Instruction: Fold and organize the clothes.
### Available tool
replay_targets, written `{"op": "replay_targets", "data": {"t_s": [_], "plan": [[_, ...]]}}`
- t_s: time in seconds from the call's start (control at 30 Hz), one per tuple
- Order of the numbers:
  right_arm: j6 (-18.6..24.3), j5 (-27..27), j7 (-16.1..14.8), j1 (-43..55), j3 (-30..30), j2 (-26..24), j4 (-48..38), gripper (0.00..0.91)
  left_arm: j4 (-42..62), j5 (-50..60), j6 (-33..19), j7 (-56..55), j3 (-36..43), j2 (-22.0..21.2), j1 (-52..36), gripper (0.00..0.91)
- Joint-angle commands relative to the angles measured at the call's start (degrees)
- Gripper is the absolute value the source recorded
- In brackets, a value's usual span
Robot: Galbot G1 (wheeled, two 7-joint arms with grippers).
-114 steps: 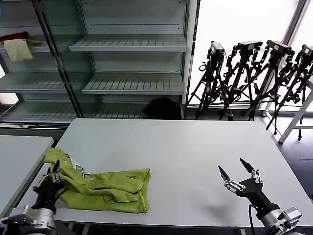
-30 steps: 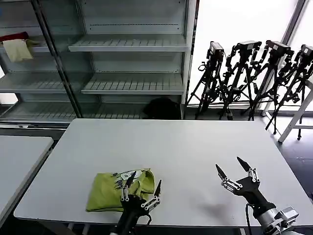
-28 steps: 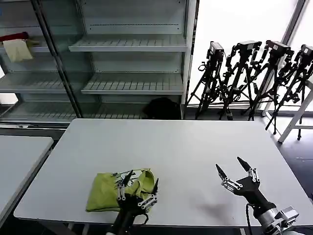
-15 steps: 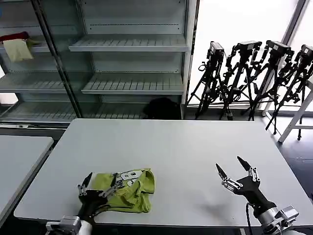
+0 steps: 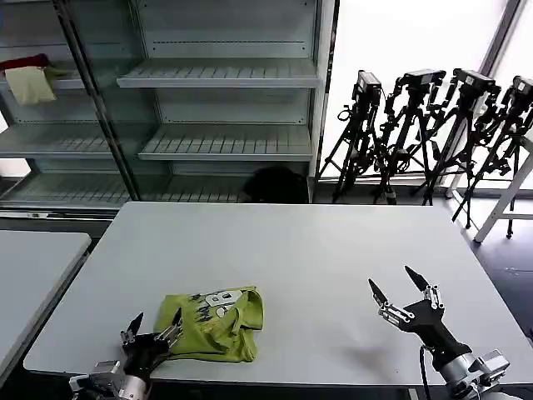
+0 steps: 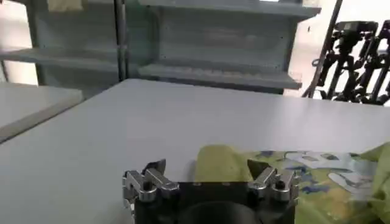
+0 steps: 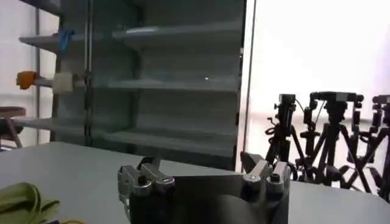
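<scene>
now the lime t-shirt [image 5: 214,323] lies in a small folded bundle on the white table [image 5: 316,250], near the front edge and toward the robot's left side. the top of the bundle has some pale marks with a bit of blue on it, and its edges look soft and a little lumpy. in the left wrist view the same shirt [image 6: 317,176] sits just past the fingers, flat on the table.

the left gripper [image 5: 151,328] is low at the front edge of the table, just beside the near left corner of the shirt. its fingers [image 6: 152,179] are spread apart and hold nothing. one finger tip comes right up to the cloth, but i cannot tell if it touches.

the right gripper [image 5: 403,289] waits over the right side of the table, well apart from the shirt. its two pointy fingers [image 5: 376,293] are spread wide in a v shape, with nothing between them.

behind the table stand grey shelves [image 5: 225,79]. a red cloth [image 5: 25,62] and a cream cloth [image 5: 32,85] sit on a shelf at the far left. a row of black tripods [image 5: 433,133] stands by the bright window.
</scene>
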Motion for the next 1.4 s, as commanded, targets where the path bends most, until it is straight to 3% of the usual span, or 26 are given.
{"op": "replay_targets", "data": {"t_s": [0.03, 0.37, 0.4, 0.43, 0.47, 0.53, 0.57, 0.6, 1.07, 1.2, 1.4], "plan": [[0.0, -0.1, 0.0, 0.1, -0.2, 0.1, -0.1, 0.907, 0.8, -4.1, 1.1, 0.2, -1.4, -0.7, 0.6, 0.907], [0.2, -0.1, -0.1, -0.2, 0.0, 0.0, -0.2, 0.907, 3.2, -7.0, -1.7, 3.9, -1.1, -1.3, -0.5, 0.907], [0.2, -0.1, -0.1, -0.3, 0.0, 0.0, -0.2, 0.907, 3.2, -7.1, -1.8, 4.1, -0.9, -1.6, -0.5, 0.877], [0.2, -0.1, -0.1, -0.3, 0.1, 0.0, -0.2, 0.907, 3.2, -7.2, -2.2, 4.6, -0.7, -1.7, -0.3, 0.816], [0.2, 0.0, -0.1, -0.3, 0.1, 0.0, -0.2, 0.907, 3.2, -7.1, -2.8, 5.5, -0.5, -1.8, -0.1, 0.655], [0.3, 0.0, -0.1, -0.4, 0.1, 0.0, -0.2, 0.907, 3.1, -7.0, -3.8, 6.1, -0.1, -1.9, 0.1, 0.443], [0.3, 0.0, -0.1, -0.4, 0.0, 0.0, -0.2, 0.907, 3.2, -7.0, -3.9, 6.3, 0.0, -2.0, 0.2, 0.101], [0.3, 0.0, -0.1, -0.5, 0.0, 0.0, -0.2, 0.907, 3.4, -7.0, -4.5, 6.7, 0.1, -2.0, 0.1, 0.02], [1.1, 0.3, -0.2, -1.5, 0.3, -0.1, -0.3, 0.907, 5.5, -7.2, -7.5, 8.9, 0.6, -1.1, -0.4, 0.0], [1.2, 0.3, -0.2, -1.6, 0.4, -0.1, -0.2, 0.907, 5.4, -5.6, -11.6, 8.6, 0.3, -0.8, -0.3, 0.0], [1.2, 0.5, -0.3, -1.6, 0.9, -0.2, 0.2, 0.907, 3.7, -7.0, -13.1, 7.6, -3.9, 2.4, -1.2, 0.0]]}}
